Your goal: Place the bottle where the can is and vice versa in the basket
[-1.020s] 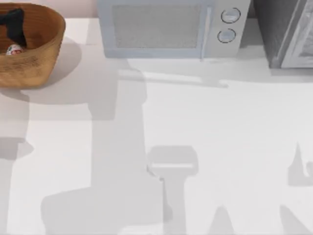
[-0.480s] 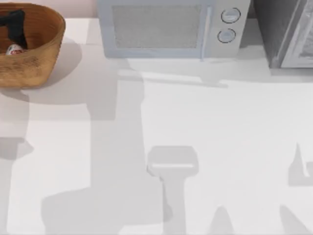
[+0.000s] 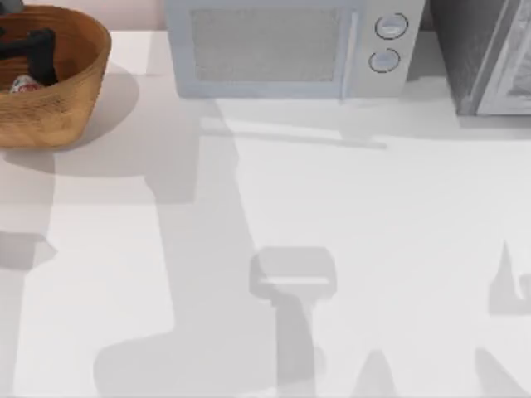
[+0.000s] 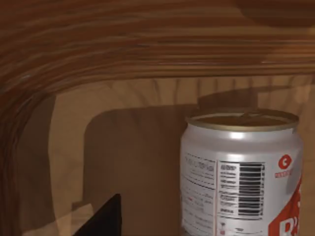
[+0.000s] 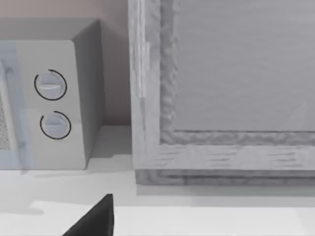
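Observation:
The orange-brown woven basket (image 3: 58, 112) stands at the table's far left corner. Inside it stands the can (image 3: 23, 83), silver with red print and a barcode, seen close up as the can (image 4: 241, 172) in the left wrist view, upright against the basket's ribbed inner wall (image 4: 123, 54). My left gripper (image 3: 31, 46) is a dark shape down inside the basket, just behind the can and apart from it. The bottle is hidden. My right gripper (image 5: 93, 219) is parked, facing the back right of the table.
A grey microwave (image 3: 286, 46) stands along the back edge, with a grey cabinet (image 3: 489, 54) to its right. The right wrist view shows the microwave's two knobs (image 5: 51, 105) and the cabinet's front (image 5: 221, 98). Arm shadows lie across the white table (image 3: 373, 215).
My left gripper has shifted a little to the right inside the basket and turned more level. Its arm's shadow on the table has slid to the right. The can has not moved.

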